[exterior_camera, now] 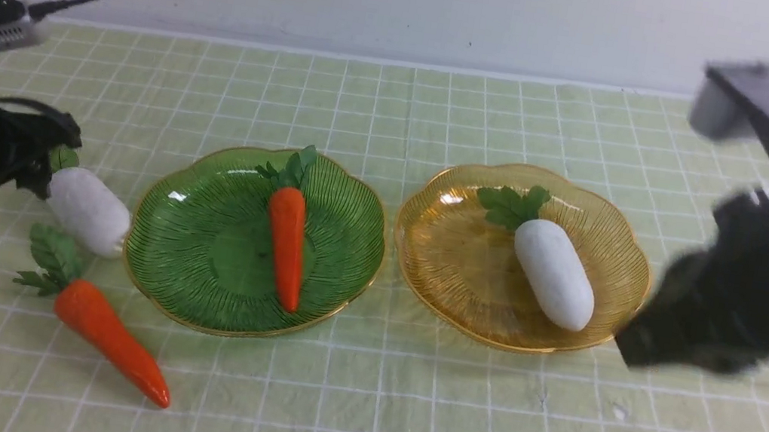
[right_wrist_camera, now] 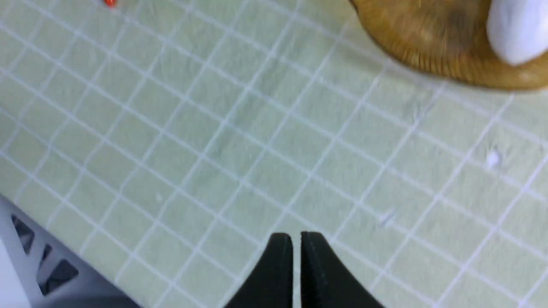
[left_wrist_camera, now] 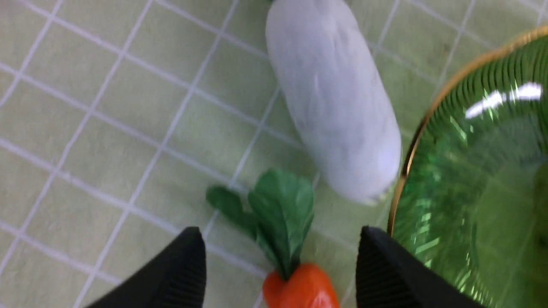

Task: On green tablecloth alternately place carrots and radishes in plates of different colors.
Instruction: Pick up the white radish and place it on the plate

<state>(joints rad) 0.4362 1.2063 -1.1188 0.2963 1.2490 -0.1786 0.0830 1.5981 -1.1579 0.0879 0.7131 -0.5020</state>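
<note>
Front view showed a glossy carrot (exterior_camera: 286, 247) on the ribbed green plate (exterior_camera: 198, 241) — left gripper (left_wrist_camera: 280, 233) gaped, right gripper (right_wrist_camera: 296, 236) pinched shut.

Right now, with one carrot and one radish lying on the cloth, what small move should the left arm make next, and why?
Probably lower the left gripper and close on the loose carrot: its jaws stand open, the carrot's leafy top shows between them, and the green plate beside it already holds another carrot.

I'm seeing glossy carrots (exterior_camera: 111, 337) catching light, matt white radishes (exterior_camera: 553, 274), ribbed translucent plastic plates (exterior_camera: 203, 257) (gold-edged rims) gleaming, and wrinkled cloth (exterior_camera: 402, 402); my black pads (left_wrist_camera: 394, 273) are looking finely ribbed.
</note>
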